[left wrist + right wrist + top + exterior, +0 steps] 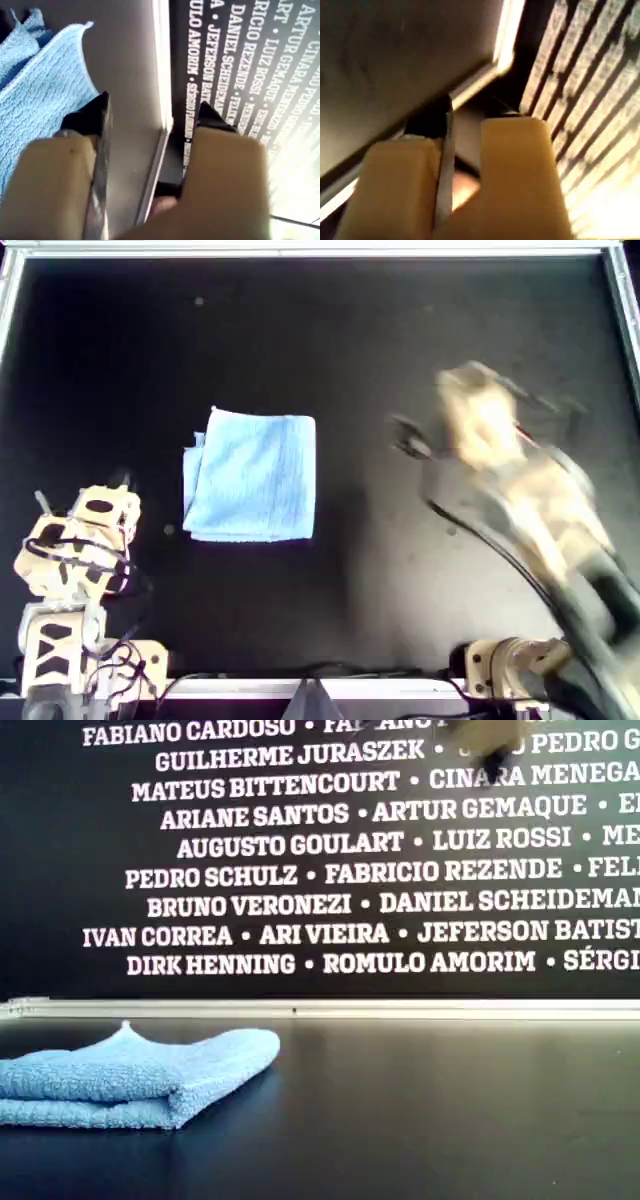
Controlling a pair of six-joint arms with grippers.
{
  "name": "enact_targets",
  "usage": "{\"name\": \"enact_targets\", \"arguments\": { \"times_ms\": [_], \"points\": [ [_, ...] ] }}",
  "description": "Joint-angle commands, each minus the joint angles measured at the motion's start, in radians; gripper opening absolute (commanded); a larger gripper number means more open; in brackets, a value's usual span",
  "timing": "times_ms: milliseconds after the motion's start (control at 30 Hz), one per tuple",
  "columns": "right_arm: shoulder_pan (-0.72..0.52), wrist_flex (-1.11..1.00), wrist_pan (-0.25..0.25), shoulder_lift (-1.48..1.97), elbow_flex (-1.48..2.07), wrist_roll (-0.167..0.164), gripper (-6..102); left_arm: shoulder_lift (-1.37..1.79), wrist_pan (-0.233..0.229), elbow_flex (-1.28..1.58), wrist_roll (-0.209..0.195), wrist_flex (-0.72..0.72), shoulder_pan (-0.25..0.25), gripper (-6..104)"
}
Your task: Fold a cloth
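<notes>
Cloth: one cloth point(255, 478) was seen, already doubled into stacked layers and lying flat on the bench point(350, 340).
Outline: it was found nearly square, so no clear long axis could be told.
First tool: the first tool point(152, 112) was held beside the cloth with its jaws apart and nothing between them.
Second tool: the second tool point(465, 112) was blurred, and a narrow gap was seen between its jaws, which held nothing.
Nearer arm: the still arm point(80, 540) was judged the first and nearer the cloth; the blurred arm point(520, 500) was well apart from it.
Count: two arms, two tools.
</notes>
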Motion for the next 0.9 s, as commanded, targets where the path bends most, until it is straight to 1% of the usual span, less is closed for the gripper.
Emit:
{"name": "enact_targets", "arguments": {
  "times_ms": [0,100,167,233,400,467,633,667,700,733,867],
  "points": [
    [-0.104,-0.155,0.015,0.399,0.258,-0.009,14,0.017,0.012,-0.018,-0.009,-0.003,0.006,60],
    [-0.183,-0.287,0.015,0.607,0.448,-0.015,7,0.017,0.012,-0.018,-0.009,-0.003,0.006,60],
    [-0.215,-0.350,0.014,0.706,0.572,-0.015,2,0.017,0.012,-0.021,-0.011,-0.003,0.005,60],
    [-0.230,-0.388,0.005,0.796,0.706,-0.015,-1,0.017,0.012,-0.020,-0.011,-0.003,0.005,60],
    [-0.216,-0.408,-0.003,0.928,0.954,-0.017,-1,0.017,0.012,-0.018,-0.014,-0.003,0.005,60],
    [-0.219,-0.410,-0.003,0.950,1.017,-0.015,-1,0.017,0.014,-0.018,-0.037,-0.003,0.005,60],
    [-0.229,-0.411,0.011,0.962,1.149,-0.014,-1,0.017,0.014,-0.017,-0.141,-0.003,0.006,60],
    [-0.227,-0.420,0.006,0.962,1.173,-0.014,-1,0.017,0.014,-0.014,-0.147,-0.003,0.006,60],
    [-0.227,-0.439,-0.002,0.963,1.201,-0.012,-1,0.017,0.011,-0.008,-0.141,-0.003,0.006,60],
    [-0.227,-0.468,-0.002,0.965,1.232,-0.012,-1,0.015,-0.002,0.003,-0.140,-0.003,0.006,60],
    [-0.229,-0.618,0.003,1.068,1.401,-0.014,-1,0.015,-0.003,0.006,-0.140,0.000,0.018,60]
  ]
}}
